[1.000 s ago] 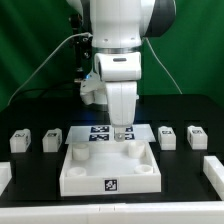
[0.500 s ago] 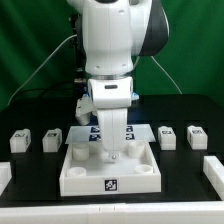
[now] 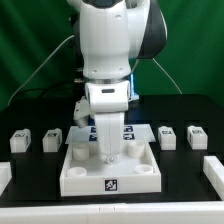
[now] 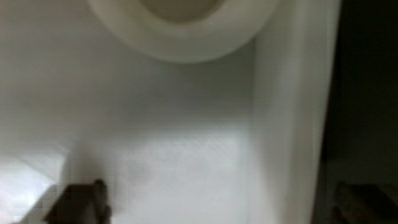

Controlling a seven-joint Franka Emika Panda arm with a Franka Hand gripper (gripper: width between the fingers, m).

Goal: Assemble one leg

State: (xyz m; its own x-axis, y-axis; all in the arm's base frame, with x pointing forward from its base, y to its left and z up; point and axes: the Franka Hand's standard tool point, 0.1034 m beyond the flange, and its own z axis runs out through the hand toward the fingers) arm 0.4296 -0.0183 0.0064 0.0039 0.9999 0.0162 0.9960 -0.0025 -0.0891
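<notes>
Assembly has barely begun: all four legs (image 3: 168,135) lie loose on the worktop (image 3: 35,165), while the end effector (image 3: 108,156), spread and empty, sits low astride the tabletop's far wall.

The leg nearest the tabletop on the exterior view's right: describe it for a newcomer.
Find the large white tabletop at the scene's centre. Beyond its edge on the exterior view's right stand two small tagged blocks. The leg is the inner one, nearer the tabletop than its twin.
</notes>
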